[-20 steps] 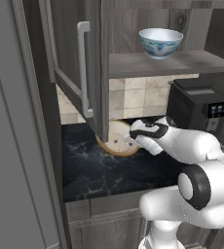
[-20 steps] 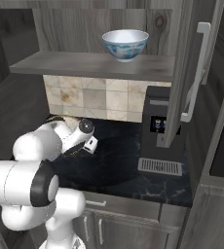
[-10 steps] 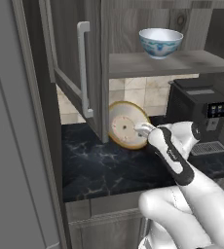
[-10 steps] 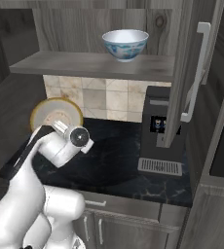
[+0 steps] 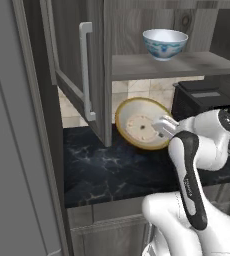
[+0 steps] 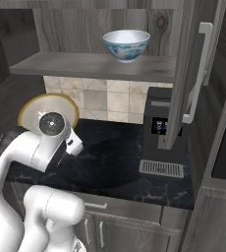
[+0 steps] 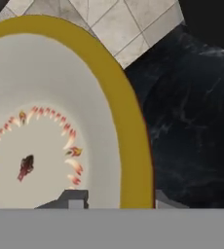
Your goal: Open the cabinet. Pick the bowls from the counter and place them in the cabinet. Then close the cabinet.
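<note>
Above the worktop [image 5: 102, 165] I hold the cream bowl [image 5: 141, 125] tilted, jaws clamped on its rim, bound for the shelf [image 5: 172, 65].

cream bowl [image 5: 142, 126] ochre-rimmed, white-blue bowl [image 5: 164, 43], black veined counter [image 5: 107, 170]

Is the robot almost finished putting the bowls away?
About halfway. The cabinet is open and the blue-patterned bowl sits on its shelf. The gripper holds the cream bowl by its rim, tipped on edge above the counter. Shelving it and closing the doors remain.
</note>
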Controlling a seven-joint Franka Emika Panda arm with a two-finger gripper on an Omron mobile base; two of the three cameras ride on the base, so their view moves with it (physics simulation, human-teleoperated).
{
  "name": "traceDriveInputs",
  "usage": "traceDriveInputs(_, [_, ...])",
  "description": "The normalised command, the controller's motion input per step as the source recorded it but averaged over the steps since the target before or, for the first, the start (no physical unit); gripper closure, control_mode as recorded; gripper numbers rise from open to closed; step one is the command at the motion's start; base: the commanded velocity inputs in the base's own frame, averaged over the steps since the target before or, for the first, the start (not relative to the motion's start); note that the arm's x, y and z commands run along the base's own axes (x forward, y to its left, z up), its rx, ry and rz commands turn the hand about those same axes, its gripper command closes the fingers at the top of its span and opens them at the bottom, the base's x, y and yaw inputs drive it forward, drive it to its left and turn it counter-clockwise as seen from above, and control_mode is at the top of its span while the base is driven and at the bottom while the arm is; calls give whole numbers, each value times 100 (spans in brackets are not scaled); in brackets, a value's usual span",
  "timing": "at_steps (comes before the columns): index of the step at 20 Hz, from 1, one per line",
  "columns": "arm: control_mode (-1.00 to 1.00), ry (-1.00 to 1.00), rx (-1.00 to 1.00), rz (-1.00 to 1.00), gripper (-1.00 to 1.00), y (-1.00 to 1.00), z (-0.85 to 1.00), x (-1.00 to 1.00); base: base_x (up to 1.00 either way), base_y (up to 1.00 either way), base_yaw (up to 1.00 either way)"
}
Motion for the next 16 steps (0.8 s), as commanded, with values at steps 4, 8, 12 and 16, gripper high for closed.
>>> traceDriveInputs(4, [-100, 37, -20, -4, 100, -36, 100, -100, 0, 0, 0])
traceDriveInputs(8, [-100, 14, -8, 0, 100, -9, 100, -90, 0, 0, 0])
traceDriveInputs(12, [-100, -8, 10, 0, 100, 0, 17, -26, 0, 0, 0])
traceDriveInputs(16, [-100, -8, 12, 0, 100, 0, 16, -14, 0, 0, 0])
